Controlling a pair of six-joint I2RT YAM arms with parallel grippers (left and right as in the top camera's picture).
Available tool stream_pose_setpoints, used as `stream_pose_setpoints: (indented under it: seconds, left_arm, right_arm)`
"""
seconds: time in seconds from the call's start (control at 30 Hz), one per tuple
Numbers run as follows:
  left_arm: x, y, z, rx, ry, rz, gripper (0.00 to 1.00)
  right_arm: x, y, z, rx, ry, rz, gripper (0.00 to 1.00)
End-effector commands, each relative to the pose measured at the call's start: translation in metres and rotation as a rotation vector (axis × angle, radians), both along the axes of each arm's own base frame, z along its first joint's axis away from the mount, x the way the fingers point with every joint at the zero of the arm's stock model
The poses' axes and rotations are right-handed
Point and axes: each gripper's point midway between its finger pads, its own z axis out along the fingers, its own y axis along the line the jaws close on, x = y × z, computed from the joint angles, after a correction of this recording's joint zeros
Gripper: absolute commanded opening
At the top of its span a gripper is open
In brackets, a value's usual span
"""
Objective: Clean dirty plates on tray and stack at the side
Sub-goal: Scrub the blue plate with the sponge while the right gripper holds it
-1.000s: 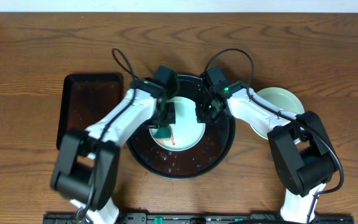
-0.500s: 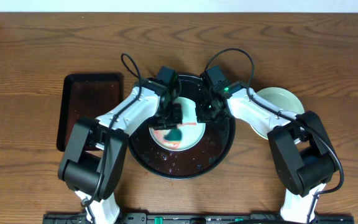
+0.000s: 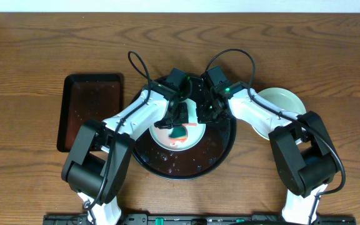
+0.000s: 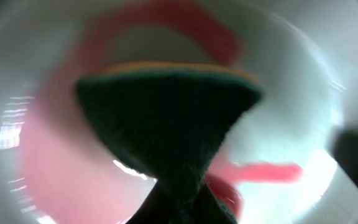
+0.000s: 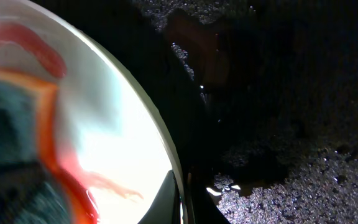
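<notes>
A pale mint-blue plate (image 3: 189, 139) smeared with red sauce (image 4: 266, 172) lies in the round black tray (image 3: 224, 147). My left gripper (image 3: 179, 120) is shut on a dark green sponge (image 3: 179, 132) with an orange edge and presses it on the plate (image 4: 303, 93). The sponge (image 4: 166, 118) is in the middle of the left wrist view, with the gripper (image 4: 179, 214) at the bottom edge. My right gripper (image 3: 203, 114) is shut on the plate's right rim. In the right wrist view the rim (image 5: 166, 149) runs between its jaws (image 5: 182, 202). No yellow plate shows.
A pale mint plate (image 3: 283, 103) lies on the wooden table right of the tray, partly under my right arm. A rectangular black tray (image 3: 89, 109) lies to the left. The round tray's floor (image 5: 291, 124) is wet and speckled.
My left gripper has swept the sponge to the right across the plate, smearing the red sauce. My right gripper has stayed on the rim.
</notes>
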Motion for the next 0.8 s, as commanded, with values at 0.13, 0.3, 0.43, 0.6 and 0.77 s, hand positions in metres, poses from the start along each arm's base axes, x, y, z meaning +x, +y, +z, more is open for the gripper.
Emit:
stream_pose_setpoints:
  seconds: [0.13,0.3,0.43,0.6,0.77]
  left_arm:
    - [-0.004,0.073,-0.013,0.326,0.002,0.120,0.08]
    - [-0.036,0.023,-0.017,0.037,0.179,-0.066,0.08]
    - [-0.058,-0.028,-0.001,-0.285,0.263,-0.257,0.08]
    - [-0.052,-0.047,0.008,-0.400,0.219,-0.327,0.07]
    - [-0.017,-0.051,0.005,-0.386,0.068,-0.339,0.07]
  right_arm:
    - [-0.011,-0.006,-0.025,-0.064,0.047,-0.007,0.01]
    - [-0.011,-0.006,-0.025,-0.064,0.048,-0.007,0.01]
    - [-0.011,-0.006,-0.025,-0.065,0.048,-0.007,0.01]
    - [-0.011,-0.006,-0.025,-0.064,0.048,-0.007,0.01]
    - [-0.011,-0.006,-0.025,-0.065,0.048,-0.007,0.01]
